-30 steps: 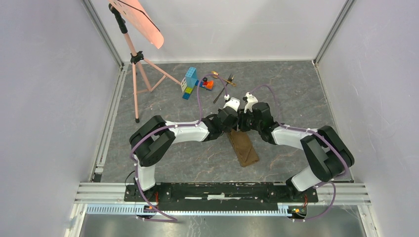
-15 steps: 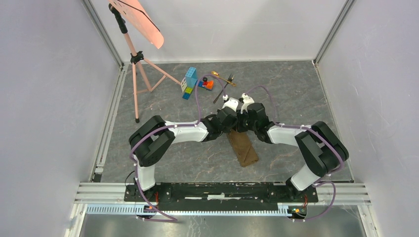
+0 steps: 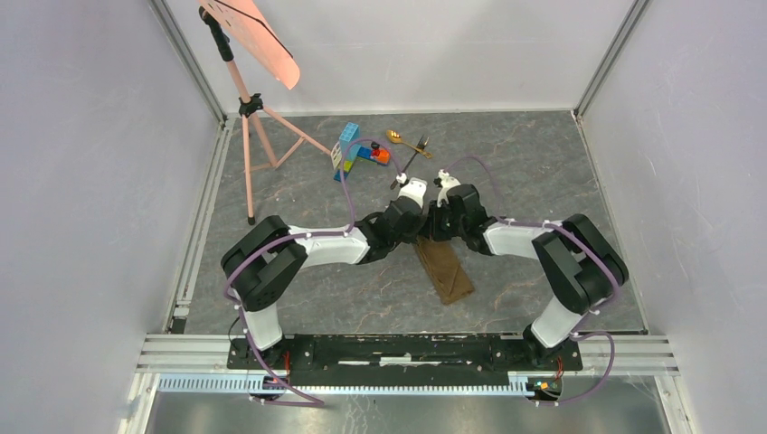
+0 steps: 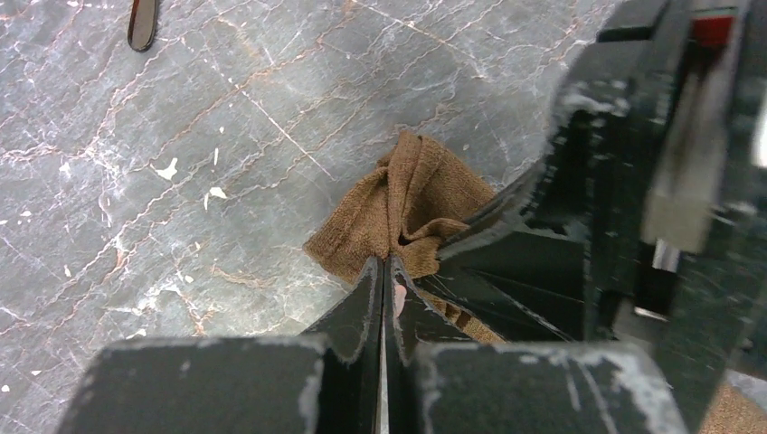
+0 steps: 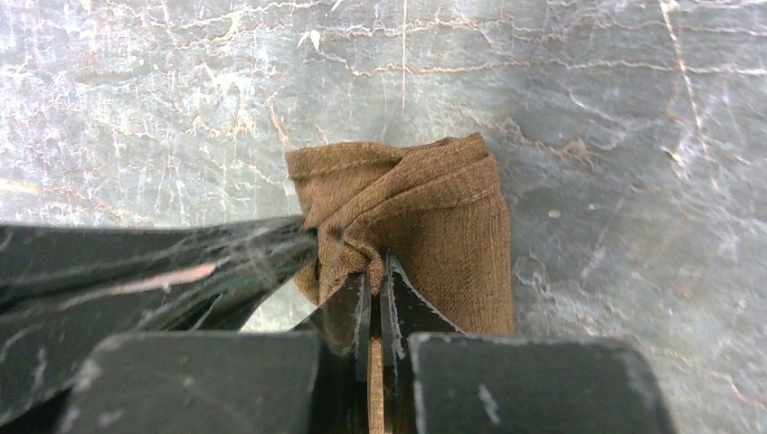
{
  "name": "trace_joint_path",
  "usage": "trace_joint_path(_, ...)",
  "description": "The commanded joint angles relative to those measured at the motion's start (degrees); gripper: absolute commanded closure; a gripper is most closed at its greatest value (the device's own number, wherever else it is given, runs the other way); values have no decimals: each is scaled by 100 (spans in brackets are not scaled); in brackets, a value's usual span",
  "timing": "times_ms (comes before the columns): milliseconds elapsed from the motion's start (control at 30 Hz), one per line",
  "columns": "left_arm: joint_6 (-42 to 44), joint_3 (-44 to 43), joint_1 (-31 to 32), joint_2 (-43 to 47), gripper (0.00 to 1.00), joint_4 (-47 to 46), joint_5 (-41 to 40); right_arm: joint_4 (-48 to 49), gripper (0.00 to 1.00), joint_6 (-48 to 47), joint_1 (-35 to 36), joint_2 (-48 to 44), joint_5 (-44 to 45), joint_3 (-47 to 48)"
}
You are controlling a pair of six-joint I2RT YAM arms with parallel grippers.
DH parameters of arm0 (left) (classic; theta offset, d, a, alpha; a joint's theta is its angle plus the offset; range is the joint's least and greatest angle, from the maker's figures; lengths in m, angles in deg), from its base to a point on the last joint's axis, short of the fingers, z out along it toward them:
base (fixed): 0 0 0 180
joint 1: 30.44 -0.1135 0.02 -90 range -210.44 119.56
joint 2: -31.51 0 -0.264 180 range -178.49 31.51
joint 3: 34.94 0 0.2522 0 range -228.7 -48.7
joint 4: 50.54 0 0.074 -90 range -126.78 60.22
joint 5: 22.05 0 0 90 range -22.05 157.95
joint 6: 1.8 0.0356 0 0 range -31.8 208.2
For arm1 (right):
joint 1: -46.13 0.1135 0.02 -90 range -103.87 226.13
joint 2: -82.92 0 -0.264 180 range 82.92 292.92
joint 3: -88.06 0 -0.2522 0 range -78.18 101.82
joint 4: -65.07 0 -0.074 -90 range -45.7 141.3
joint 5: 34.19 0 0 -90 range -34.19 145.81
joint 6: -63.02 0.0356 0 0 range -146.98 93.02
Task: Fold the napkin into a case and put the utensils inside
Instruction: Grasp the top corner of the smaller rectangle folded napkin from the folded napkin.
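The brown napkin (image 3: 445,271) lies as a folded strip in the middle of the table, its far end bunched up (image 4: 407,203) (image 5: 434,212). My left gripper (image 3: 420,231) (image 4: 383,265) is shut, its tips pinching the napkin's far left corner. Right beside it, my right gripper (image 3: 436,231) (image 5: 375,271) is shut on the same end, with cloth showing between its jaws. The two grippers almost touch. The gold spoon (image 3: 398,137) and the dark fork (image 3: 409,165) lie on the table beyond the arms; the fork's handle tip (image 4: 142,23) shows in the left wrist view.
Colourful toy blocks (image 3: 348,149) stand at the back, just left of the utensils. A pink tripod stand (image 3: 249,136) carrying a pink sheet (image 3: 262,41) is at the back left. Grey walls enclose the marbled table (image 3: 543,172).
The right gripper has shut on the napkin's far end. Both arms reach about as far as before, and the napkin's end has bunched between the grippers.
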Motion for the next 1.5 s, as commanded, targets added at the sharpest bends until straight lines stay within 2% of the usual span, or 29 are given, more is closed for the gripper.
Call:
trace_joint_path(0,-385,81,-33,200,98,-631,167,210,100,-210,38,542,-296,469)
trace_joint_path(67,-490,79,-70,147,98,-571,178,80,94,-389,47,560,-478,591)
trace_joint_path(133,-592,121,-126,152,98,-547,187,99,80,-521,36,286,-564,442)
trace_joint_path(200,-622,193,-170,177,98,-581,182,115,70,-621,-15,-15,-592,252)
trace_joint_path(467,-589,300,-230,258,98,-512,144,22,56,-902,-164,-720,-787,-1)
trace_joint_path(633,-562,309,-238,329,98,-503,140,33,56,-939,-183,-578,-743,133)
trace_joint_path(867,-570,274,-242,329,98,-503,227,506,68,-703,-163,-171,-866,142)
trace_joint_path(1000,-595,257,-236,295,98,-543,346,766,80,-556,-93,94,-703,224)
trace_joint_path(1100,-727,239,-244,265,98,-639,614,1090,94,-240,81,460,-366,335)
trace_joint_path(1167,-871,292,-263,274,98,-737,771,1430,96,-116,276,716,-120,359)
trace_joint_path(1233,-1030,405,-347,306,98,-874,891,915,94,-268,336,987,-162,684)
trace_joint_path(1300,-1086,479,-465,356,98,-865,938,757,92,-395,222,723,-143,473)
trace_joint_path(1400,-1096,665,-593,462,98,-921,892,949,69,-380,-132,63,-589,-75)
trace_joint_path(1467,-1110,746,-628,478,98,-942,903,646,62,-518,-316,-139,-1025,-53)
